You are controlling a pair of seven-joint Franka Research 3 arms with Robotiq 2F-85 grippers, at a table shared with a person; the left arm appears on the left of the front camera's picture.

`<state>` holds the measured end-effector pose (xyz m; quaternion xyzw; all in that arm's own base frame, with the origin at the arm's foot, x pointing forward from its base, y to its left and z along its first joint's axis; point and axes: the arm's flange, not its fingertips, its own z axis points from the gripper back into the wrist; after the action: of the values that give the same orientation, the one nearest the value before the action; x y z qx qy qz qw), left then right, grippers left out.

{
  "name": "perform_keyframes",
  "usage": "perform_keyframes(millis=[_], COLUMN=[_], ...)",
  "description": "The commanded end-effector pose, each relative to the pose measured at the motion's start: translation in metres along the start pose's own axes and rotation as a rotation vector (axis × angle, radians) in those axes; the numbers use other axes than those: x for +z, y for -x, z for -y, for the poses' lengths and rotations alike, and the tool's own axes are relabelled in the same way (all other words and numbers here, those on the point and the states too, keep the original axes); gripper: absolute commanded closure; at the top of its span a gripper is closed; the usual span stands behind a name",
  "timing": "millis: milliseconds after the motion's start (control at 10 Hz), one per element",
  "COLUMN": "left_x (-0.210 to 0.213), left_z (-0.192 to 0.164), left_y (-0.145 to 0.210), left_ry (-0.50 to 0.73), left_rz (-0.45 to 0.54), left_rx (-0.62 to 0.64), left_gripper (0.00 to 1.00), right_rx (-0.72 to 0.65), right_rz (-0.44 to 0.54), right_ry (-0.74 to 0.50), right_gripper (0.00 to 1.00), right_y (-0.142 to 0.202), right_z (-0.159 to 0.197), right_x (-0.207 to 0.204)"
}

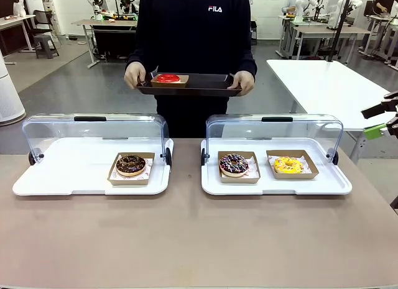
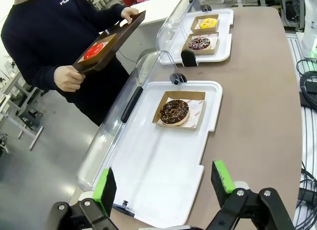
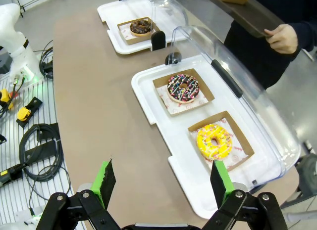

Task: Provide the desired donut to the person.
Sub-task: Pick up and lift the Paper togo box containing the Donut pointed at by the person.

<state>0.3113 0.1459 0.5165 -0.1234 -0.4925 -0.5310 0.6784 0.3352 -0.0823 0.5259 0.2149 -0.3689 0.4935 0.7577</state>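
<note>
1. A round red glazed donut [image 1: 167,78] already sits on the dark flat tray [image 1: 211,84] held by the person in the dark sweatshirt [image 1: 193,28], far side.
2. A brown chocolate donut [image 1: 130,165] lies in the left white plastic tray [image 1: 62,177]. A sprinkled chocolate donut [image 1: 234,165] and a yellow donut [image 1: 288,165] lie in the right white plastic tray [image 1: 273,186].
3. I cannot tell which one is wanted, so I think nothing is being handed over yet.
4. The left gripper [image 2: 163,183] hangs over the left tray's end, jaws wide and empty.
5. The right gripper [image 3: 162,183] hangs over the right tray's end, also wide and empty.

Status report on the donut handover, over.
Left pincer, right pincer open, empty. Person holds tray with red donut. Chocolate donut, sprinkled donut, yellow donut boxed; lids up.
</note>
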Motion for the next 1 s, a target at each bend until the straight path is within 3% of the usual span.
perform_keyframes(millis=[0,100,200,300,900], left_x=[-0.01,-0.011,-0.013,-0.002,-0.002], left_z=[0.022,0.02,0.015,0.0,0.0], left_y=[0.006,0.003,-0.012,0.001,0.001], left_ry=[-0.009,0.004,0.106,0.0,0.0], left_rz=[0.012,-0.019,-0.101,-0.006,-0.006], left_rx=[-0.01,0.042,0.139,0.014,0.014], left_gripper=[0.0,0.0,0.0,0.0,0.0], right_rx=[0.012,0.012,0.012,0.012,0.012], right_rz=[0.027,0.027,0.027,0.027,0.027], right_ry=[-0.004,-0.004,-0.004,-0.004,-0.004], right_gripper=[0.0,0.0,0.0,0.0,0.0], right_y=[0.0,0.0,0.0,0.0,0.0], right_z=[0.002,0.002,0.002,0.002,0.002], right_x=[-0.001,-0.001,-0.001,-0.001,-0.001])
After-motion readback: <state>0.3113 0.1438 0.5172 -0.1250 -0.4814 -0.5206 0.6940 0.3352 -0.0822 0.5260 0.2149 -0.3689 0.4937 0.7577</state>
